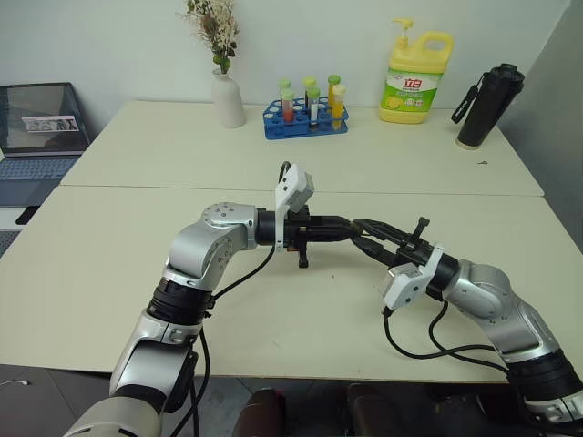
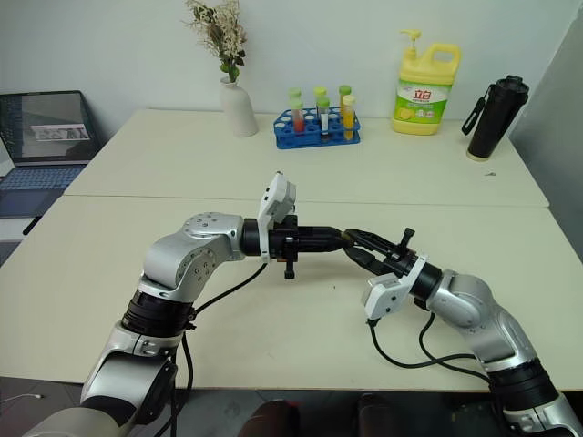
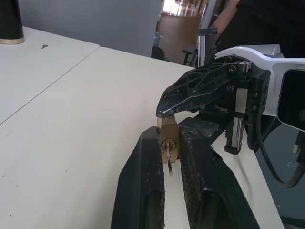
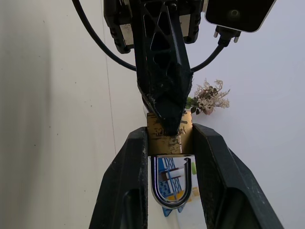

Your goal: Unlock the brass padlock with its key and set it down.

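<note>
Both grippers meet in mid-air above the near table [image 1: 109, 273], tips touching. Right gripper [image 4: 167, 152] clamps the padlock [image 4: 168, 138] by its brass sides; the silvery shackle [image 4: 170, 187] hangs open between its fingers [image 4: 125, 191]. Left gripper [image 3: 172, 148] is closed on the key at the other end, fingers [image 3: 143, 191] squeezing it. So the padlock is off the table, pinched by the right gripper.

Left wrist view gives the keyhole face: the key sticks out of the slot and runs between the fingers. Right wrist view gives the stamped face instead; there are marks on the brass but they are unreadable. In the eye views the padlock itself is hidden by the black fingertips.

Farther back, second table: white vase [image 1: 228, 98] with dried flowers, blue rack of tubes [image 1: 306, 116] with green and yellow caps, yellow detergent bottle [image 1: 415, 77] with pump and a green label in Chinese characters, black flask [image 1: 488, 105] with strap. Laptop [image 1: 38, 137] open at far left, screen text unreadable. A tiny dark item [image 1: 481, 164] lies near the flask; left wrist view shows it too.
</note>
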### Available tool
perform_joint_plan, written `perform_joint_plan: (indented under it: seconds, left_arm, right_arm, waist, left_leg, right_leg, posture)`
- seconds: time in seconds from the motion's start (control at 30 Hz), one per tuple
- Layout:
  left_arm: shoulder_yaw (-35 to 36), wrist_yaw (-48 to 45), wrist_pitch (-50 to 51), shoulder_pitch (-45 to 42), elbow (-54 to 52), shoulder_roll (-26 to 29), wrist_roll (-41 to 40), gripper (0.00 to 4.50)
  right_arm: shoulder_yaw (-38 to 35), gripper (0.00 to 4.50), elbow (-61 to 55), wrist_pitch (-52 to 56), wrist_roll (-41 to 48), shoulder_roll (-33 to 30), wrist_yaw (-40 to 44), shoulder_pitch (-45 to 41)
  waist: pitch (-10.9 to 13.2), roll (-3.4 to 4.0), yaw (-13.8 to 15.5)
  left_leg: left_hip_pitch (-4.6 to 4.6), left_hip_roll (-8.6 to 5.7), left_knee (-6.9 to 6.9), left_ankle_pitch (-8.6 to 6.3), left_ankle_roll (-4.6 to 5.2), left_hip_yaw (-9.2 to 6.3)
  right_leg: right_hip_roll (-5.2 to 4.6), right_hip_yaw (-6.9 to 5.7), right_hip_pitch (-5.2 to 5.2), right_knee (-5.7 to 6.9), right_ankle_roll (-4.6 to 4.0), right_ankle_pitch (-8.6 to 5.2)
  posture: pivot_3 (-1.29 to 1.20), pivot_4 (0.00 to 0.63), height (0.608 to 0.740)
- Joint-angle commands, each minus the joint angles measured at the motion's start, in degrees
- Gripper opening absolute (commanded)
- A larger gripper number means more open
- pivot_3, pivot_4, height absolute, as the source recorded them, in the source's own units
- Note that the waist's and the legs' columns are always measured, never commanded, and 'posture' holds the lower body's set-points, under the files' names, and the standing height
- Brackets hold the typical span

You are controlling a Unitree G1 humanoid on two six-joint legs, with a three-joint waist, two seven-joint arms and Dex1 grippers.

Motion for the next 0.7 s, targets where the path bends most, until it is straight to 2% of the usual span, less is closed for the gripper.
perform_joint_plan:
  seconds: [0.03,0.07,0.2,0.37,0.43,0.5,0.63,0.7]
  left_arm:
    - [1.1,0.3,-1.2,-1.1,0.4,0.1,0.0,0.16]
    - [1.3,0.1,-1.8,-1.5,1.3,0.4,0.3,0.16]
    - [2.2,0.0,-4.2,-2.9,5.3,1.2,1.7,0.16]
    - [2.8,-2.1,-4.0,-4.1,7.5,2.0,0.9,0.16]
    - [2.4,-3.9,-3.7,-4.3,7.9,2.3,0.5,0.16]
    - [2.2,-4.8,-3.6,-4.5,8.0,2.3,0.5,0.16]
    - [2.3,-5.9,-2.8,-4.7,7.9,2.2,0.1,0.16]
    - [1.9,-7.0,-2.4,-4.8,6.9,2.3,-0.3,0.16]
  right_arm:
    - [-2.3,1.99,-2.1,0.5,0.4,-1.5,0.4,-0.4]
    - [-2.8,2.32,-1.8,0.4,0.5,-2.6,0.8,0.1]
    - [-6.0,2.36,-1.5,0.6,2.1,-5.8,1.3,3.0]
    - [-7.2,2.36,-5.3,6.3,16.1,-6.9,7.7,7.1]
    - [-5.6,1.99,-8.7,8.1,21.5,-7.3,11.4,8.3]
    - [-5.3,1.55,-10.4,8.6,23.2,-7.2,13.1,8.6]
    - [-4.8,0.11,-12.7,11.8,25.2,-5.6,14.7,7.6]
    - [-3.6,0.00,-14.5,15.8,26.8,-3.5,14.8,4.9]
  waist:
    - [0.0,0.00,0.0]
    - [0.0,0.00,0.0]
    - [0.0,0.00,0.1]
    - [0.0,-0.01,0.0]
    - [0.0,0.00,-0.1]
    - [0.0,0.00,-0.1]
    - [0.0,0.00,0.0]
    - [0.0,-0.01,-0.1]
  left_leg:
    - [0.00,0.00,0.00,0.00,0.00,0.00]
    - [0.00,-0.01,0.00,0.00,0.00,0.00]
    - [-0.01,-0.01,0.00,0.00,0.01,0.00]
    - [-0.01,-0.01,0.00,-0.01,0.01,0.01]
    - [-0.01,0.00,0.00,-0.01,0.02,0.01]
    - [0.00,0.02,-0.01,-0.06,0.10,-0.01]
    - [0.00,0.00,0.01,-0.12,0.22,-0.03]
    - [0.01,0.00,0.02,-0.12,0.22,-0.03]
  right_leg:
    - [0.00,0.00,0.00,0.00,0.00,0.00]
    - [0.00,0.00,0.00,0.00,0.00,0.00]
    - [0.00,-0.01,0.00,-0.01,0.00,0.00]
    - [-0.01,0.00,0.01,-0.01,0.00,0.00]
    - [0.00,0.00,0.01,-0.01,0.00,0.00]
    - [0.01,-0.02,0.01,0.00,0.00,0.00]
    - [0.00,-0.03,0.03,0.00,0.00,0.00]
    - [0.00,-0.02,0.03,0.00,0.00,0.00]
  posture:
    - [0.00,0.150,0.740]
    - [0.00,0.150,0.740]
    - [0.00,0.150,0.740]
    - [0.00,0.150,0.740]
    - [0.00,0.150,0.740]
    - [0.00,0.150,0.740]
    - [0.00,0.150,0.740]
    - [0.00,0.150,0.740]
